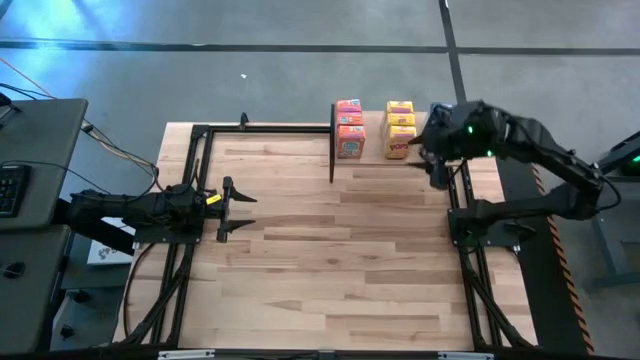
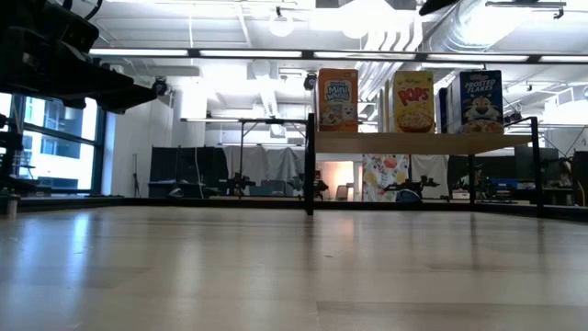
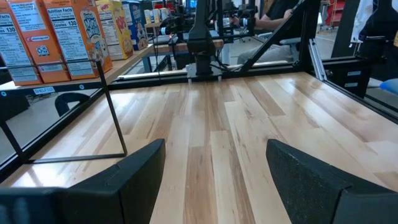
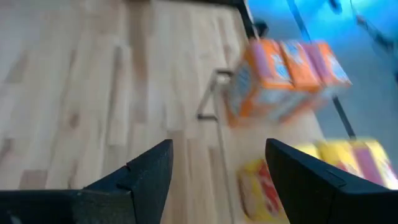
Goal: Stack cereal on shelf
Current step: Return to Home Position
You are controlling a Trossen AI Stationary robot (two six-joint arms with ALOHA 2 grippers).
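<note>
Tabletop (image 1: 300, 270), far right | I found right gripper (image 4: 219, 149) spread, empty, just right of yellow cereal (image 1: 400, 130) on shelf (image 2: 423, 142) | left gripper (image 1: 240, 208) spread, empty, mid-left.

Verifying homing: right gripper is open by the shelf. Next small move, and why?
Probably draw the right gripper back and away from the light-wood shelf on black posts. It is open and empty, the small yellow cardboard cereal boxes stand on the shelf, and the left gripper sits parked, open.
</note>
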